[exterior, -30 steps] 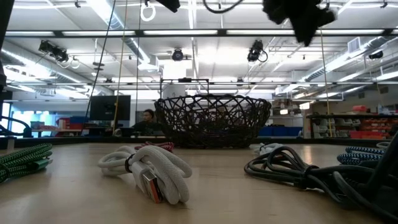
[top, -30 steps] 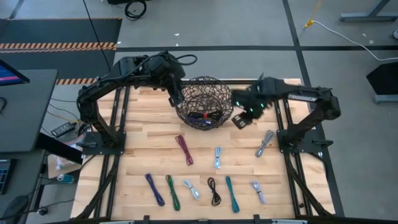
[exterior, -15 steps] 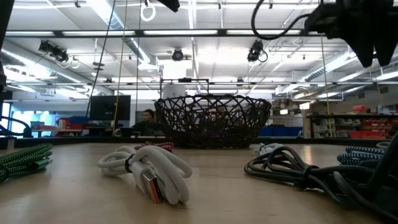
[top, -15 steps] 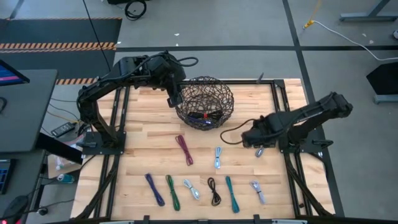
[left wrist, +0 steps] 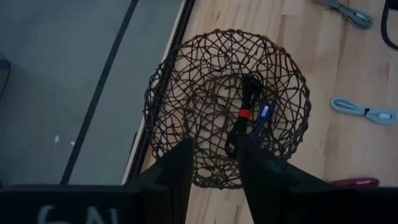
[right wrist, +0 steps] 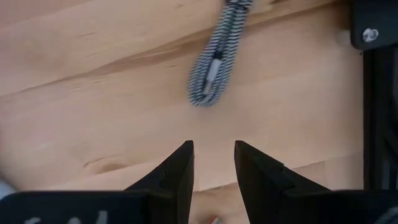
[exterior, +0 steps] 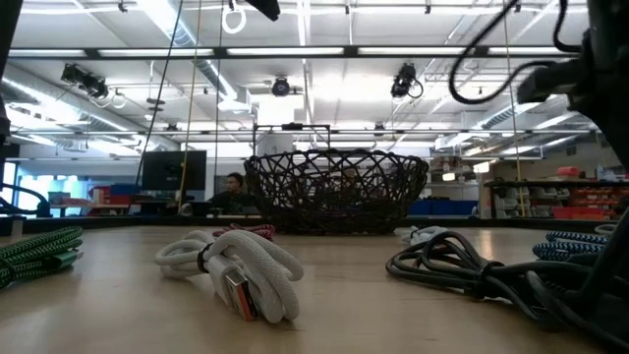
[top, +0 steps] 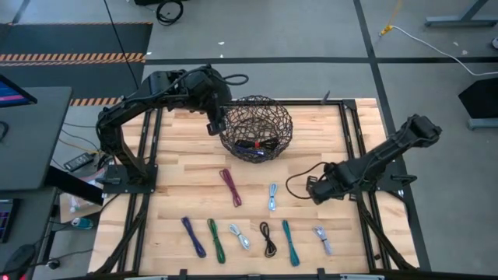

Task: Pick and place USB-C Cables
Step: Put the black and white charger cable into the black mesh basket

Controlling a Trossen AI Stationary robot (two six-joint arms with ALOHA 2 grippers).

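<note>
Swung down from beside the basket [top: 256,128], the right pincer [right wrist: 213,163] hovers, fingers apart and empty, near a silvery cable [right wrist: 212,73] on the desk [top: 179,183] (next: reach and close); left pincer [left wrist: 213,163] waits, parted.

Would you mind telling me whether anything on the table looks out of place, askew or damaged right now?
Nothing stands out. The dark woven wire basket sits upright with a black cable bundle and a blue one inside. The remaining folded cable bundles lie separately on the wooden table, none spilled or tangled.
</note>
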